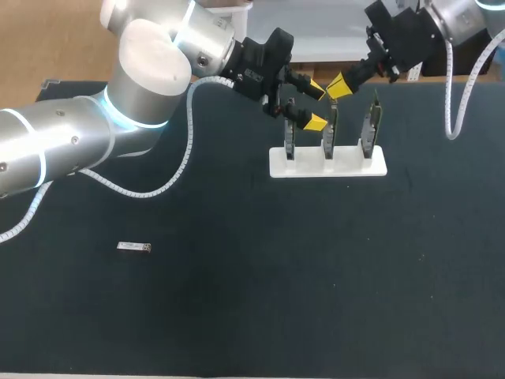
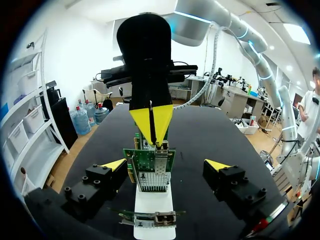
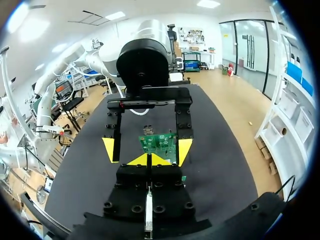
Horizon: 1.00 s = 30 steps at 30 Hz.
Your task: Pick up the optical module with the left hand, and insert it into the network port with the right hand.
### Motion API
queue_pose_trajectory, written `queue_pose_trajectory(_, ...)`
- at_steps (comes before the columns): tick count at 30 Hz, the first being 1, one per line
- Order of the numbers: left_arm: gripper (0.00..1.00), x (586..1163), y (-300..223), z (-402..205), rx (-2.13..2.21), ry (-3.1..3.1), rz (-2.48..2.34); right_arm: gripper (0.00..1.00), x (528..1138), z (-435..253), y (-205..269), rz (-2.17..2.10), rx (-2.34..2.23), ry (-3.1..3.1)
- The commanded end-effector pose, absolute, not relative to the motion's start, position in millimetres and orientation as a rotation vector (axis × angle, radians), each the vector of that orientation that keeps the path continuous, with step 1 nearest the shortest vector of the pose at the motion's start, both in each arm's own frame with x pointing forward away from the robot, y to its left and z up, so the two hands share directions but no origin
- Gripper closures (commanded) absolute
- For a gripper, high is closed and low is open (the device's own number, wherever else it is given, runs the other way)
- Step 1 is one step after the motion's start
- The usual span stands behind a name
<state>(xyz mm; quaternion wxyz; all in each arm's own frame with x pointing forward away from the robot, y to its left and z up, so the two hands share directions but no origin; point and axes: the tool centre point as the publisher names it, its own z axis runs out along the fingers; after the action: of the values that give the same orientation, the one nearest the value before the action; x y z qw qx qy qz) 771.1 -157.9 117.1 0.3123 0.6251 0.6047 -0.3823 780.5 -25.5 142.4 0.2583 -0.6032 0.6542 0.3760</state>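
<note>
The optical module (image 1: 134,247), a small silver bar, lies on the black table at the front left, far from both grippers. My left gripper (image 1: 315,105) (image 2: 165,165) hovers open over the white stand (image 1: 347,166) (image 2: 154,202), empty, its fingers either side of a green network card (image 2: 150,161) (image 3: 160,142). A metal port cage (image 2: 154,179) sits on that card. My right gripper (image 1: 339,85) (image 3: 148,159) faces the left one from the far side, shut with nothing visible between its tips. In the left wrist view the right gripper (image 2: 151,122) is just above the card.
The stand holds three upright network cards (image 1: 330,130) in a row at the back of the table. The left arm (image 1: 95,134) stretches across the table's back left. A white cable (image 1: 454,87) hangs from the right arm.
</note>
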Motion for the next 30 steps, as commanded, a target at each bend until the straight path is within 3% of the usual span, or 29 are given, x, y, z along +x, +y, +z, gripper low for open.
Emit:
queue_pose_trajectory(1,0.00,773.3,-158.8,117.4,1.654,1.599,-1.011,1.00,780.2,133.3,-26.1,1.028,-1.628,1.779)
queue_pose_trajectory(11,0.00,773.3,-158.8,117.4,1.654,1.599,-1.011,1.00,779.1,129.6,-27.7,1.031,-1.614,1.799)
queue_pose_trajectory(23,0.00,773.3,-158.8,117.4,1.654,1.599,-1.011,1.00,778.6,171.0,-30.5,0.980,-1.608,1.680)
queue_pose_trajectory(30,0.00,773.3,-158.8,117.4,1.654,1.599,-1.011,1.00,776.3,193.5,-58.7,0.956,-1.610,1.624)
